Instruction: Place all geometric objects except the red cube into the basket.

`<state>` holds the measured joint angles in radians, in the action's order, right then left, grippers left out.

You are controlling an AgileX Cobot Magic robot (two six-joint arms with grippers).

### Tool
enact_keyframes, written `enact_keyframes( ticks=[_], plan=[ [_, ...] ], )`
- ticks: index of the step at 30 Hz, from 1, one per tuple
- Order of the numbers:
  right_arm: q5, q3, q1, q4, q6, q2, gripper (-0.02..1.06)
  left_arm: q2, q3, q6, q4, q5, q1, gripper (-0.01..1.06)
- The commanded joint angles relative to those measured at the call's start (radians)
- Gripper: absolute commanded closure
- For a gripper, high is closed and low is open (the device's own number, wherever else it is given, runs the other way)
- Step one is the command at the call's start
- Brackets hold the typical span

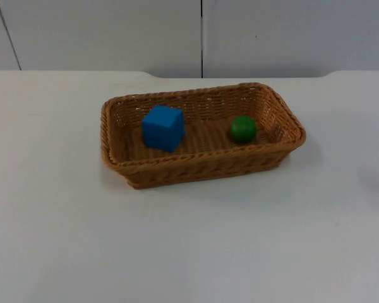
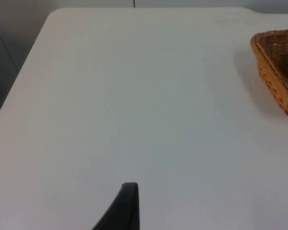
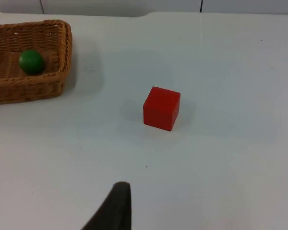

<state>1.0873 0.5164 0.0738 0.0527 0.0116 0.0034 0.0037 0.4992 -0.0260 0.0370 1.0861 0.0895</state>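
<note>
The woven brown wicker basket (image 1: 202, 165) sits on the white surface (image 1: 189, 252), its long axis running left to right. Inside it, the blue cube (image 1: 163, 127) rests in the left half and the green ball (image 1: 243, 129) in the right half, well apart from each other. The red cube (image 3: 161, 108) stands on the bare surface to the right of the basket, clear of its rim; this is the item the task excludes. Judged from this layout, both objects to be loaded are already in the basket and no further transfer appears necessary. The left claw (image 2: 127, 211) is held above the bare surface to the left of the basket, with the basket's left end (image 2: 278, 72) ahead of it and to its right. The right claw (image 3: 116, 208) is held above the surface on the right side, with the red cube ahead of it and the basket's right end (image 3: 33, 86) farther off to its left. For either claw, whether it is released or clenched cannot be determined; neither is seen grasping anything. The right arm is the nearer one to the red cube, which should be left in place.
</note>
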Motion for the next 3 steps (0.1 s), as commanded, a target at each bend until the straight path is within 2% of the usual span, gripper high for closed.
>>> enact_keyframes(
  ticks=[1,3],
  plan=[
    [-0.01,-0.002,-0.005,-0.004,0.003,-0.003,-0.01,-0.004,-0.005,0.005,0.003,-0.01,-0.012,0.0],
    [-0.01,-0.002,-0.005,-0.004,0.003,-0.003,-0.01,-0.004,-0.005,0.005,0.003,-0.01,-0.035,0.0]
  ],
)
